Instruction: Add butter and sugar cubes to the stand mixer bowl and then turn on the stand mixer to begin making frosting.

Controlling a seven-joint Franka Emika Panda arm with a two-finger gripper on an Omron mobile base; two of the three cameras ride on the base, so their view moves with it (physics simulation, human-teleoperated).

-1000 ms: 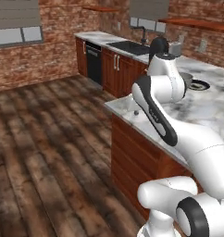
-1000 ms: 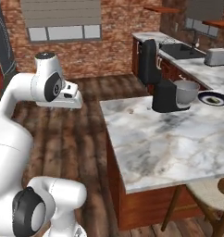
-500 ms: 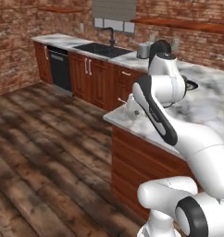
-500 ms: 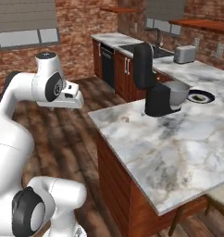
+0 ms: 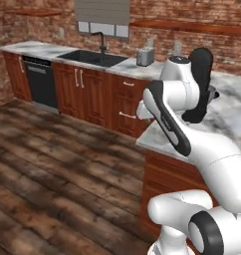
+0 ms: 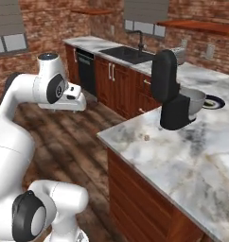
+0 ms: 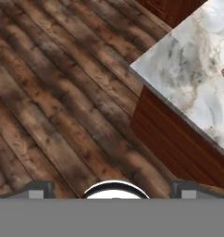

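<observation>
The robot's gripper (image 7: 112, 187) hangs over the wooden floor (image 7: 63, 102) just off the corner of the marble counter (image 6: 182, 156), its two fingertips (image 7: 40, 189) set wide apart with nothing between them. The task appears to be at its very start: the base seems to be closing in on the island, and neither butter nor sugar has been picked up.

The stand mixer (image 6: 171, 92) stands upright near the counter's left edge, a little back from the near corner. Its long axis is vertical, a tall black column topped by a rounded head. In the right base view it shows its back to the robot, with the head tilted up and back, leaving the bowl (image 6: 194, 101) uncovered. That grey bowl sits on the mixer's base, open side up, on the side away from the arm. A dark-rimmed plate (image 6: 213, 101) lies just beyond the bowl, toward the counter's far edge.

A small brownish speck (image 6: 146, 137) rests on the marble between the mixer and the near corner; it may be one of the ingredients, though it is too small to tell.

By the look of it, the next move calls for carrying the arm up and over the counter edge and finding the butter and sugar before any descent.
</observation>
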